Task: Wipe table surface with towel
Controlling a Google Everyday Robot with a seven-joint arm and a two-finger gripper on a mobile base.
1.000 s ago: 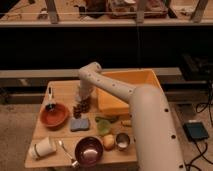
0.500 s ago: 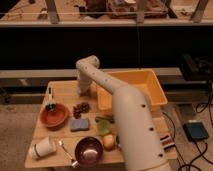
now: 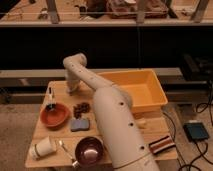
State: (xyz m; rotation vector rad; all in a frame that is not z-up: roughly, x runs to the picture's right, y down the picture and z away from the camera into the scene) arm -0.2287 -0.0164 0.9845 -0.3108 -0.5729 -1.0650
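The towel (image 3: 160, 145) is a dark cloth with light stripes. It lies at the table's front right corner, partly over the edge. My white arm rises from the bottom centre, bends at an elbow (image 3: 75, 62) high at the back left, and drops to the gripper (image 3: 72, 91). The gripper hangs just above the wooden table (image 3: 60, 92) near its back left part, far from the towel. I see nothing held in it.
A yellow bin (image 3: 134, 89) fills the table's back right. On the left are a red-orange bowl (image 3: 54, 115), a brown cluster (image 3: 81, 107), a blue sponge (image 3: 80, 124), a purple bowl (image 3: 90, 150), a lying white cup (image 3: 42, 148) and a spoon (image 3: 64, 148).
The arm has swung to the left and back. The gripper has moved from above the brown cluster toward the table's back left.
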